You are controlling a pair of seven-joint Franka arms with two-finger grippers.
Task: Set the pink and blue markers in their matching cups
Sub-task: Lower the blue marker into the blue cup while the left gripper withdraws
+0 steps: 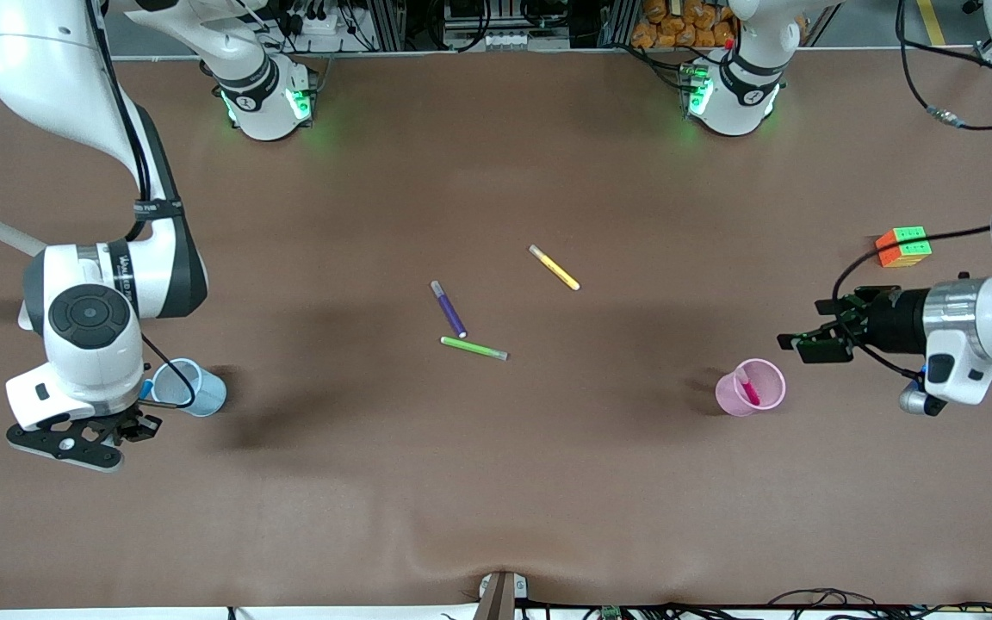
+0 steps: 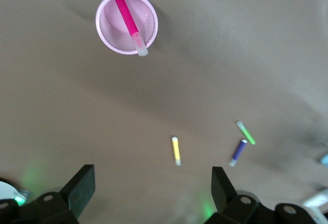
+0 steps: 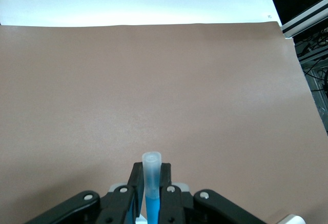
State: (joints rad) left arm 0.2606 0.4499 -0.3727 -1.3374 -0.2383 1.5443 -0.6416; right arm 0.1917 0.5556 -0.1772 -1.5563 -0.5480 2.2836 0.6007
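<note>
Brown matte table (image 1: pixel 496 482), front view: pale pink tapered plastic cup (image 1: pixel 751 388) stood toward the left arm's end, with the magenta-pink felt marker (image 1: pixel 748 387) leaning inside it. Left gripper (image 1: pixel 810 343) hovered just beside that cup, fingers spread, holding nothing. Pale translucent blue plastic cup (image 1: pixel 190 387) stood toward the right arm's end; right gripper (image 1: pixel 117 422) hung beside it, its grip hidden there. Mid-table lay a dark purple pen (image 1: pixel 449 308), a lime green pen (image 1: pixel 474 348) and a yellow pen (image 1: pixel 554 268). A multicoloured puzzle cube (image 1: pixel 903 246) sat near the left arm.

Left wrist view: pink cup (image 2: pixel 126 20) held the pink marker (image 2: pixel 127 16), pale cap above the rim; fingers (image 2: pixel 82 188) stood wide apart.

Right wrist view: right gripper (image 3: pixel 150 185) was clamped on the bright blue felt marker (image 3: pixel 152 203), its pale end upward.
</note>
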